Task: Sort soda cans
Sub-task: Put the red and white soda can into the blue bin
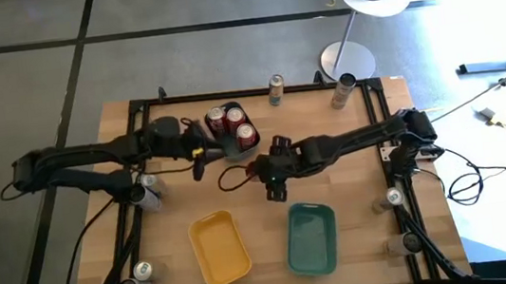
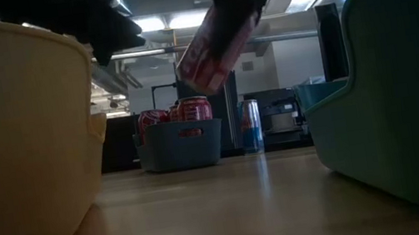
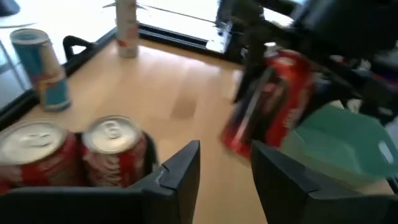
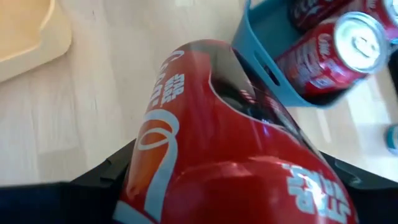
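A red soda can (image 4: 205, 124) hangs tilted above the table's middle, with my right gripper (image 1: 264, 171) shut on it; the low view shows that can (image 2: 211, 45) well clear of the wood. A dark blue tray (image 1: 230, 144) at the far middle holds three upright red cans (image 1: 234, 117). My left gripper (image 3: 227, 174) stands open just beside this tray's near left side, nothing between its fingers. The held can (image 3: 267, 99) shows ahead of it. My right gripper pinches the red can by its curved side (image 4: 155, 186), one finger (image 4: 102, 180) on each side of it. The fingers come slanting down from the table's right. The can is lifted clear of the table and tilted, its lower end (image 2: 195, 71) toward the blue tray.
A yellow tray (image 1: 219, 248) and a teal tray (image 1: 311, 239) lie side by side at the near edge. Single cans stand along the black frame: two at the far edge (image 1: 275, 90) (image 1: 343, 89), four at the left (image 1: 148, 187) (image 1: 142, 272), two at the right (image 1: 393, 198).
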{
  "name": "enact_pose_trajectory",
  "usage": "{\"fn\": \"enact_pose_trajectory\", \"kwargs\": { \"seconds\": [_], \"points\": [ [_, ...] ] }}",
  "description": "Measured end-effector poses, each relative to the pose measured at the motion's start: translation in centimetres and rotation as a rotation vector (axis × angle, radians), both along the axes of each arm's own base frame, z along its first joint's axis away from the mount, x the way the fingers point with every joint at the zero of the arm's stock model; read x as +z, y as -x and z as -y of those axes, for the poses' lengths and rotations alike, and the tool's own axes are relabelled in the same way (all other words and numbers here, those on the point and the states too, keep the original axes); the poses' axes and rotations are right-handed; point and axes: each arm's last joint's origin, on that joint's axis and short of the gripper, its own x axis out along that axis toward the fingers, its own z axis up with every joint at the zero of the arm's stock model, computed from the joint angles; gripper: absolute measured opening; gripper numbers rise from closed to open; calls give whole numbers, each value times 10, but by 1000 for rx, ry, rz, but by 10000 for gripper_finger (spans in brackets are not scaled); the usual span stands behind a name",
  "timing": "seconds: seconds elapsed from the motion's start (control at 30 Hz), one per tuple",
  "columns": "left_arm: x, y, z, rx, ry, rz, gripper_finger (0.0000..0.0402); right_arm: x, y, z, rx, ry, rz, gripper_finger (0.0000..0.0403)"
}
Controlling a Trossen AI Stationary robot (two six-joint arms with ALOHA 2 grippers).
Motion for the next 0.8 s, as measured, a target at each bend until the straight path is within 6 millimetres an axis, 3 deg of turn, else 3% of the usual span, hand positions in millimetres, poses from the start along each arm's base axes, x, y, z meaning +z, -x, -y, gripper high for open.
{"fn": "enact_pose_trajectory", "kwargs": {
  "seconds": [0.23,0.57,0.8],
  "points": [
    [-11,-16,21,-112,-47,-32,119,-12,-6,0,10,-5,80,283],
    [-36,-40,34,-143,-88,-102,8,-10,-9,0,2,4,116,283],
    [-52,-49,37,-154,-69,-163,9,-10,-11,0,24,2,125,283]
  ]
}}
